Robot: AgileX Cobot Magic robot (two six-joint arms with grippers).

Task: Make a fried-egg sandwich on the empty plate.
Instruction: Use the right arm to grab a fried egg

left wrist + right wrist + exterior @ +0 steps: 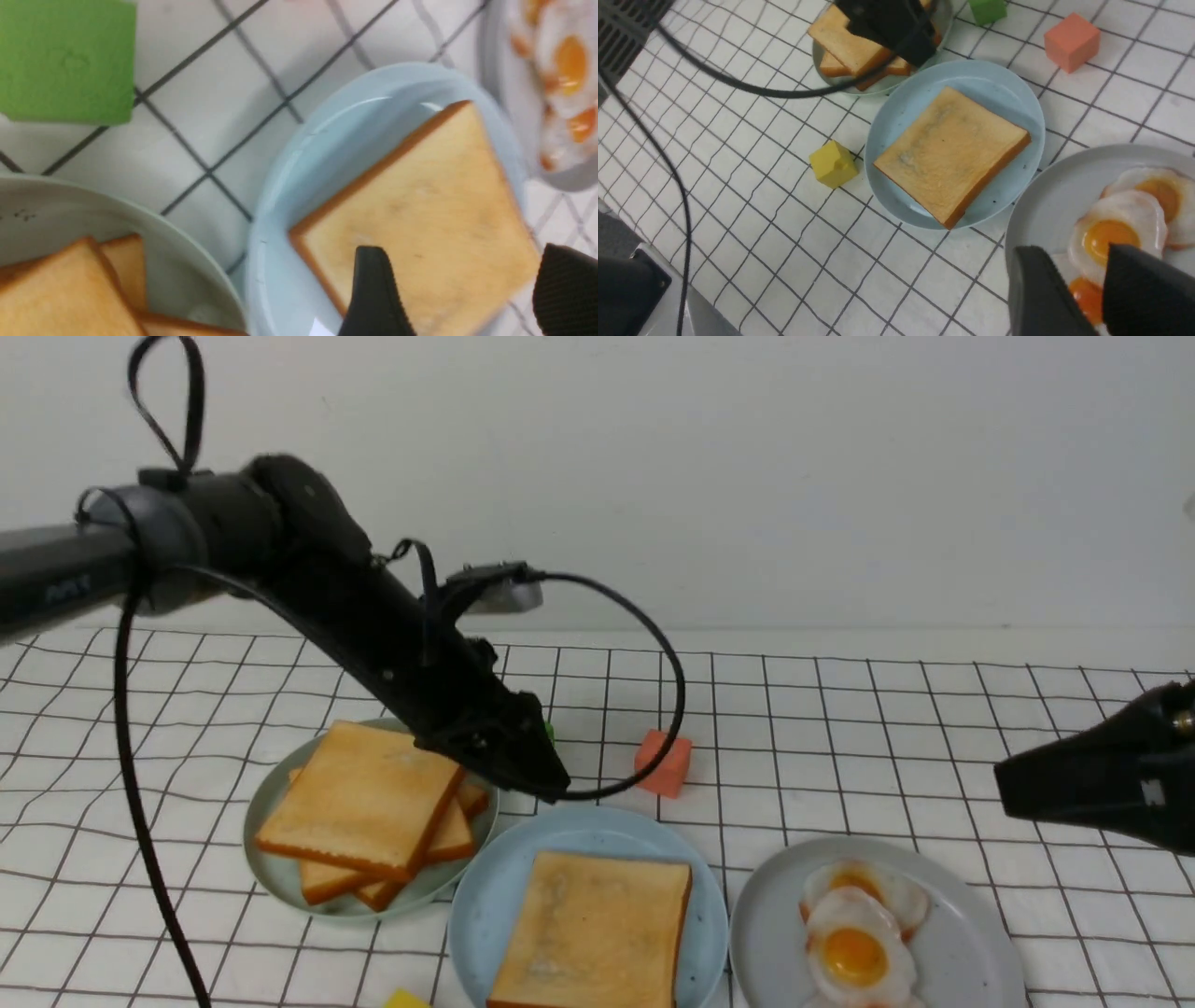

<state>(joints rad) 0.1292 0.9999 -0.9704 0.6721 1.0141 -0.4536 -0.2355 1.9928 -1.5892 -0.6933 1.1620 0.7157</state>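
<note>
We find the sky-blue plate [495, 887] at the near middle of the desk [887, 728], between the greyish-green plate [271, 870] on the left and the grey plate [966, 943] on the right. The rims are close; we cannot tell whether they touch. One toast slice [593, 933] lies flat on the sky-blue plate, slightly askew and inside the rim. We judge this the base layer, set centrally so that an egg and a second slice can sit on it without overhang. No egg is on it, so the sandwich is not yet assembled.

The left gripper [465, 254] hovers over the far side of that plate, jaws spread wide and empty (its wrist view shows both fingers clear of the crust). We read this as an approach to a grasp, not a placing posture.

The right gripper [1083, 254] hangs over the grey plate by the fried eggs [854, 952], jaws parted with nothing between them. We judge it staged for the egg pick.

The spare slices [364, 798] lie skewed on the greyish-green plate, at hand for the top layer. Three cubes, orange [665, 763], green [67, 60] and yellow [832, 163], lie around the plates, none on a plate.
</note>
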